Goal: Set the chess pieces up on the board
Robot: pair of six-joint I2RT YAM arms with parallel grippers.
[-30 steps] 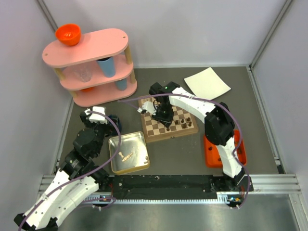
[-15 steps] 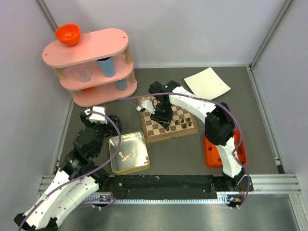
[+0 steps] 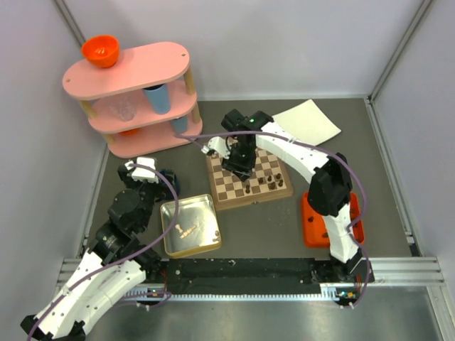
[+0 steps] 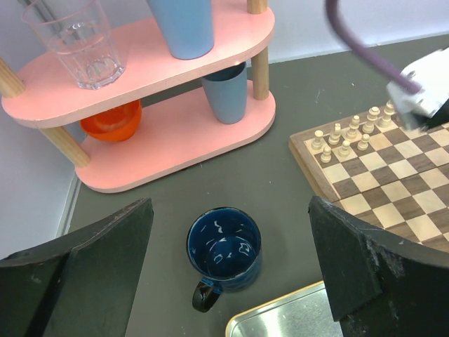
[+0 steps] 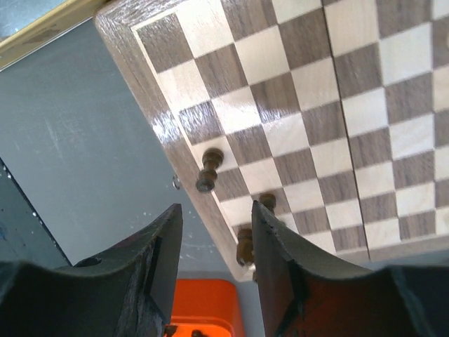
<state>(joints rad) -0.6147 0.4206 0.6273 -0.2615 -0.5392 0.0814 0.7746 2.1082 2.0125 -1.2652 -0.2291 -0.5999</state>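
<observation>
Board [image 3: 231, 192] sits at ctr of the worktop [image 3: 270, 227]: square, glossy wood, dark-brown and cream checks inside a light wood rim. Dark chessmen [image 3: 274, 182], tiny turned wood w/ round heads, stand on its near-right part. Cream chessmen [image 4: 344, 139] stand in two short rows at the corner nearest the shelf [image 3: 135, 74].

Right wrist view: one dark pawn [image 5: 208, 170] at the board's edge by the rim, a second pawn [image 5: 245, 247] further along that edge, part hidden by a finger.

R jaws point down over the board's near half. They're parted, matte black fingers [image 5: 158, 267] w/ a clear gap, nothing gripped.

Silver tin [image 3: 202, 213] is just near-left of the board: shiny metal, rounded corners, a few pale bits inside. Orange plastic tray [image 3: 308, 227] lies near-right, partly under the R arm [image 3: 330, 206]. Flat white sheet [image 3: 306, 122] lies beyond the far-right corner.

L jaws are well left of the board, spread wide and empty, w/ wedge-shaped black fingers [image 4: 105, 253]. Glossy dark-blue mug [image 4: 224, 249] w/ handle shows btwn them, lower down on the worktop.

Shelf is pink, oval, three tiers on wooden posts, far left. It carries an orange bowl [image 3: 99, 50] on top, a clear ribbed glass [image 4: 77, 42] and light-blue cups [image 4: 184, 24]. Worktop is matte dark grey.
</observation>
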